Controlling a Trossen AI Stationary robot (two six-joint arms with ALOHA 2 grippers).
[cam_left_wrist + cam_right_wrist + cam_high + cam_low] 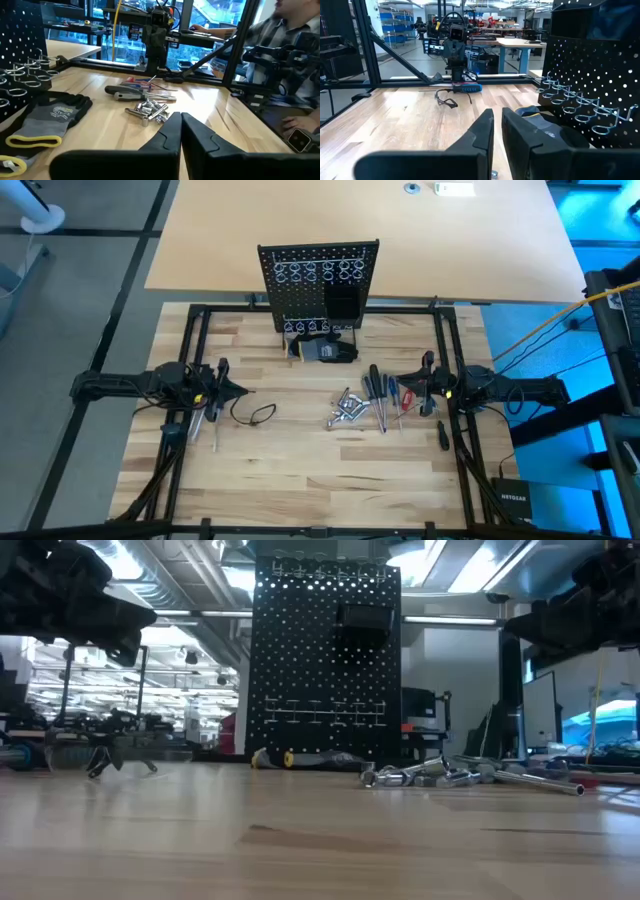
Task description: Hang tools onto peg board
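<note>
1. I read the screwdrivers [382, 395] as light, stiff and slim; the handles are the place to take hold, since the thin shafts would likely slip or roll; the shiny metal pieces [346, 410] look small, hard and slippery, so I would pinch them one at a time.
2. The right gripper [405, 385] hangs just beside the screwdrivers, on their outer side; its fingers [485, 131] stand narrow with a slim gap and hold nothing; the metal pieces lie on the counter [300, 470] just past the screwdrivers from those fingers.
3. The left gripper [240, 390] waits over some other tools, with a pair of dark-framed glasses just ahead of it; its fingers [172, 132] are pressed together and empty.
4. The peg board [320, 280] stands upright at the far side of the counter, between the two grippers and beyond both; its ring holders [570, 102] look empty; a grey glove [52, 117] lies at its foot.
</note>
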